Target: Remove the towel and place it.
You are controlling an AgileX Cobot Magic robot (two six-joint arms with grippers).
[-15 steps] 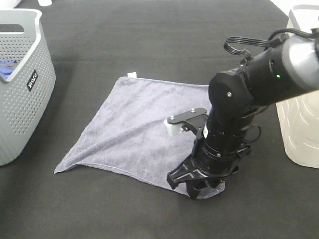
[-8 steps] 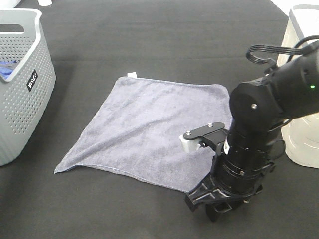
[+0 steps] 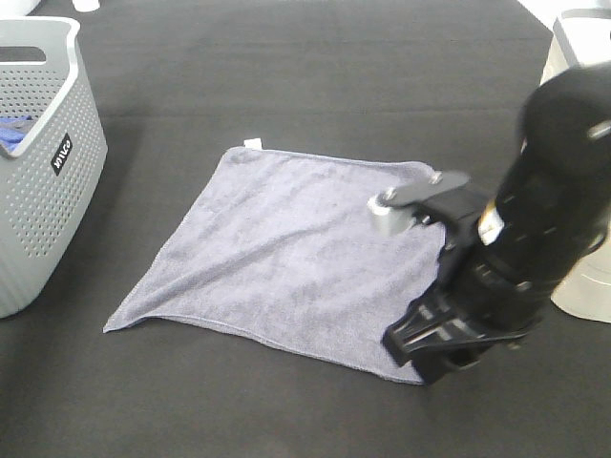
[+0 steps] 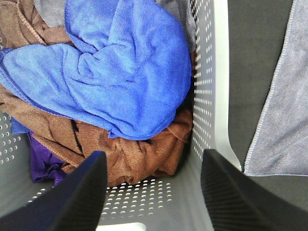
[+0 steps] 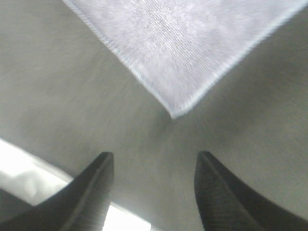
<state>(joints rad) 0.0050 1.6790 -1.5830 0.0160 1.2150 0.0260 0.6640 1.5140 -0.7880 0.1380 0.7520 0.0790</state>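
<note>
towel (image 3: 286, 258) flat, right pincer (image 5: 151, 166) moved off corner

R arm (image 3: 535, 258) motion-blurred | towel (image 3: 286, 258) near corner hidden | basket (image 3: 43, 162) cropped

A grey perforated basket (image 3: 43, 162) stands at the left edge of the dark counter (image 3: 286, 86), a small dark label on its side wall. Inside it, a bright blue cloth (image 4: 115, 72) lies on top of a brown cloth (image 4: 130, 154), with a purple cloth (image 4: 41, 159) beneath near the basket wall. A pale ribbed container (image 3: 578, 258) stands at the right edge of the counter.
</note>
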